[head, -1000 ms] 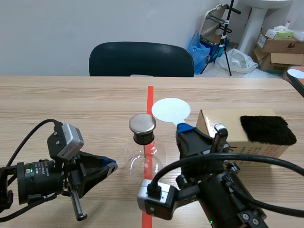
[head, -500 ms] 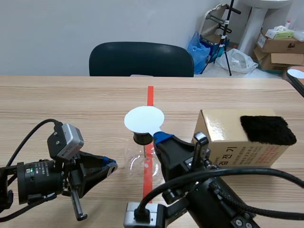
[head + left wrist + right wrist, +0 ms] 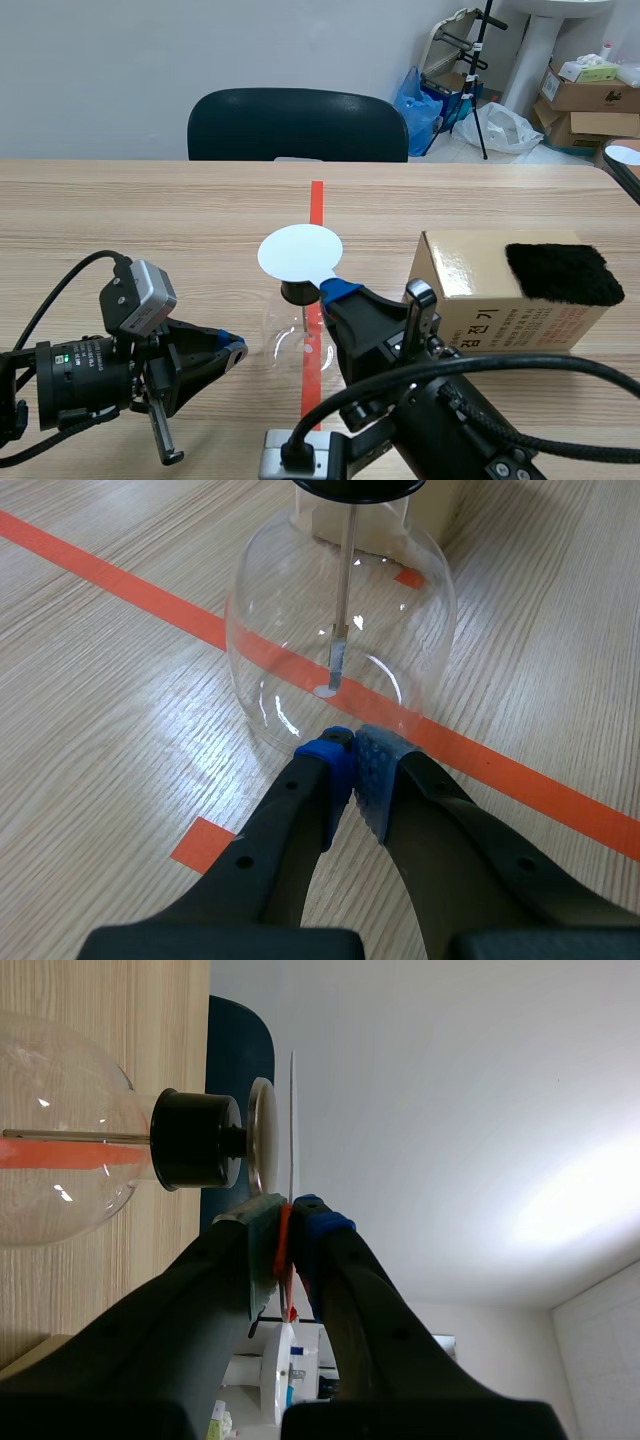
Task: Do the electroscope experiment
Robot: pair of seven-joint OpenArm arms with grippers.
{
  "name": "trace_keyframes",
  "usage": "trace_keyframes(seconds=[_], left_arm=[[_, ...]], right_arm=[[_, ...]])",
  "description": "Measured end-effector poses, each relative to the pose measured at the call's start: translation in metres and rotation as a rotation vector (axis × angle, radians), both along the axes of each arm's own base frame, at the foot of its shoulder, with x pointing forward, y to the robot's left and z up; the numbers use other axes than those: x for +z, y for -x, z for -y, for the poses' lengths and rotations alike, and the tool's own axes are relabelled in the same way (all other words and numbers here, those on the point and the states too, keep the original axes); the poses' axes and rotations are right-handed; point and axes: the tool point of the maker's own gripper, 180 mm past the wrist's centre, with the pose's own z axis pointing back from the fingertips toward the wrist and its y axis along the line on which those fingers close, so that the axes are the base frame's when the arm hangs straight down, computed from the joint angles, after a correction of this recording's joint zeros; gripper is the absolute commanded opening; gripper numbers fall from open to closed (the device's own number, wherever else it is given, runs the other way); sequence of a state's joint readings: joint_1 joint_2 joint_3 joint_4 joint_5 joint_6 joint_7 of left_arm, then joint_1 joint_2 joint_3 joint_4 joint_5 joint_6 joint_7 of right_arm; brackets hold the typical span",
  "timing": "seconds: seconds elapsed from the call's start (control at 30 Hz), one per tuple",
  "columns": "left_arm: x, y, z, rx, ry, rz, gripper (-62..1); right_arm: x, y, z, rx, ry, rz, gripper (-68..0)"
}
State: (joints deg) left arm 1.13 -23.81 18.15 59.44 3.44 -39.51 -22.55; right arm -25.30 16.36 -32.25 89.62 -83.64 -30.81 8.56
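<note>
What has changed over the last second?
The right gripper carried the white disc leftward, from beside the flask to over its metal cap, keeping hold of the disc's handle. The left gripper, flask and box stayed put.

I am holding my left gripper low and level, its fingers meeting on nothing. My right gripper is pinching the white disc by its thin handle, tips pointing sideways.

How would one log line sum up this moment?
right gripper: shut on white disc, over electroscope cap | left gripper: shut, empty, beside its glass | black cloth: on cardboard box
</note>
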Motion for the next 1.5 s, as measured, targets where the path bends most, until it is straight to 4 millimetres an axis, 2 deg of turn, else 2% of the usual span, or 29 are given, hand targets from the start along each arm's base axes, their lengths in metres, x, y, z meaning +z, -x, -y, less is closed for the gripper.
trace_keyframes(seconds=[0.67, 1.0, 1.5], left_arm=[[0.0, 0.0, 0.0, 0.0, 0.0, 0.0, -57.1], [0.0, 0.0, 0.0, 0.0, 0.0, 0.0, -57.1], [0.0, 0.0, 0.0, 0.0, 0.0, 0.0, -57.1]], right_arm=[[0.0, -0.004, 0.005, -0.033, -0.001, 0.001, -66.6], [0.002, -0.02, 0.031, -0.205, -0.006, 0.008, -66.6], [0.004, -0.036, 0.082, -0.5, -0.014, 0.019, -66.6]])
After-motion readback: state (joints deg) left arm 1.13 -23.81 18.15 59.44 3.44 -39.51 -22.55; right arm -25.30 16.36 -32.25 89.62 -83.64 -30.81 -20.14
